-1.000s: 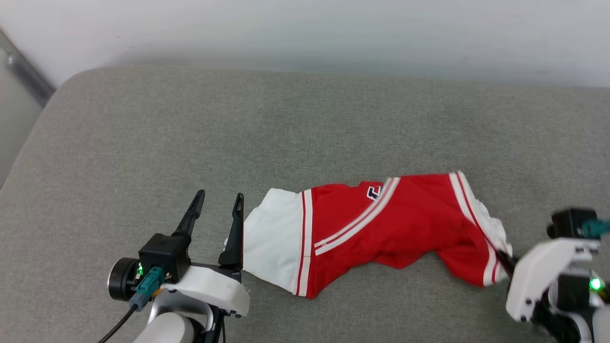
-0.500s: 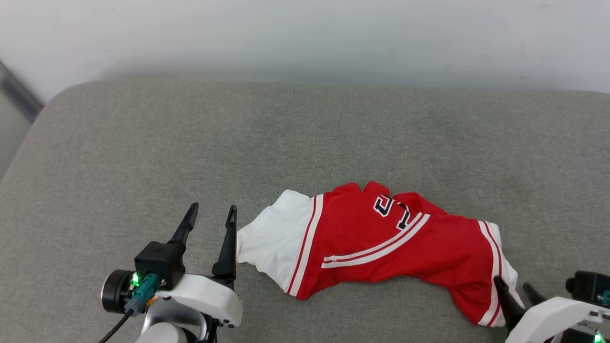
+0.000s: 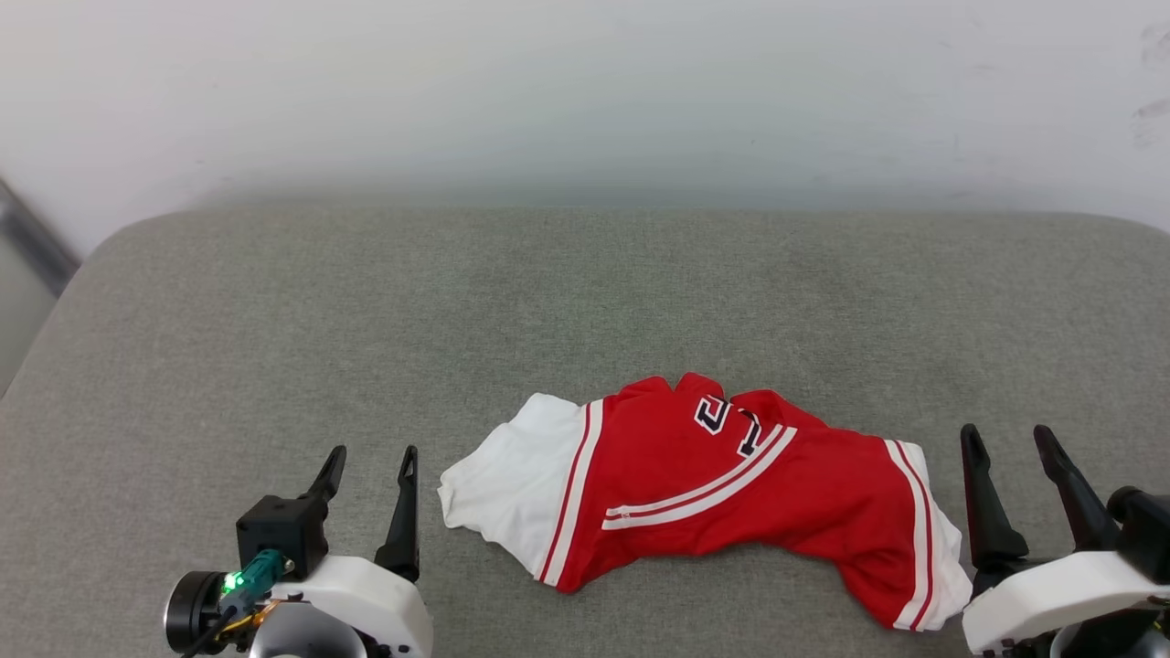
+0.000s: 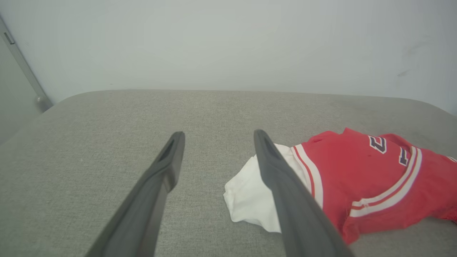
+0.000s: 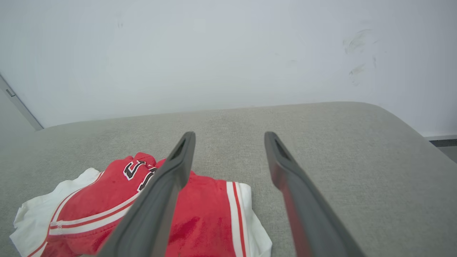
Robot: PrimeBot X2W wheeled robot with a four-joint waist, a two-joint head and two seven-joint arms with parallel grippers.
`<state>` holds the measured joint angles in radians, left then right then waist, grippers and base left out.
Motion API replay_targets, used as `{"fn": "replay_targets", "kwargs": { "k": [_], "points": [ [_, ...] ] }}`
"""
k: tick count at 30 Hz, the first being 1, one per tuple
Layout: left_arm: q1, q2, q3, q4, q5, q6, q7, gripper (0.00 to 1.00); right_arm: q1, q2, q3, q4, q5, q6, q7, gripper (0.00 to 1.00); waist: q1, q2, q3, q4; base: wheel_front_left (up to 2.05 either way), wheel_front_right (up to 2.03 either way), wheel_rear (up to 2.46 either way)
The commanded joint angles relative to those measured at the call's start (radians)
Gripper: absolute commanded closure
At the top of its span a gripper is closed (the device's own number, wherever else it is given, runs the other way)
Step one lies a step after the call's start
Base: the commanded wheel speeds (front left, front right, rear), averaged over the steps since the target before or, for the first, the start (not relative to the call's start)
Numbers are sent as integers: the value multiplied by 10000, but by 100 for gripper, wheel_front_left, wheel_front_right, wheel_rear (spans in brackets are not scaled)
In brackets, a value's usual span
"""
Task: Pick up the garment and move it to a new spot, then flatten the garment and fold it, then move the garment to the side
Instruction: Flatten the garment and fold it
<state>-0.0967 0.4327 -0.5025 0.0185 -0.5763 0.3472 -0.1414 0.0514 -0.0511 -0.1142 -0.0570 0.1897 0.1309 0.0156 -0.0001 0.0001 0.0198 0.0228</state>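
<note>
Garment (image 3: pixel 731 493) lies crumpled on the worktop (image 3: pixel 548 302), near its front edge, between the 2 claws. White sleeve at each end, black lettering partly creased on top. Left claw (image 3: pixel 373 454) open, empty, just beside the left sleeve. Right claw (image 3: pixel 1005 434) open, empty, just beside the right sleeve. Step judged: flattening. Best to pinch single layers at opposite ends and pull apart low and evenly, without dragging the heap. Worktop is grey woven fabric with rounded corners, likely grippy. Plain pale wall (image 3: pixel 585 91) behind, a few scuffs.
</note>
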Motion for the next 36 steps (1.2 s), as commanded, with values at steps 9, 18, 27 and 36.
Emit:
{"fn": "replay_targets", "kwargs": {
  "k": [9,18,27,36],
  "points": [
    [-1116,834,-407,617,-826,-802,3155,0,401,12,766,-1596,68,-3,245,0,1,-1,562,-555,0,0,0],
    [-2507,1025,-1139,1987,-1361,-1976,5588,0,-112,16,1049,-1754,67,-3,239,0,1,-1,1504,-1032,0,0,0],
    [-2797,686,-1890,3231,-1802,-2688,7202,100,-317,16,1134,-1647,-65,-3,67,0,1,-1,1787,-1141,0,0,0],
    [-2795,645,-1300,3030,-1579,-2305,5607,100,-113,16,868,-1436,-268,-3,410,0,1,-1,1367,-963,0,0,0]
  ]
}}
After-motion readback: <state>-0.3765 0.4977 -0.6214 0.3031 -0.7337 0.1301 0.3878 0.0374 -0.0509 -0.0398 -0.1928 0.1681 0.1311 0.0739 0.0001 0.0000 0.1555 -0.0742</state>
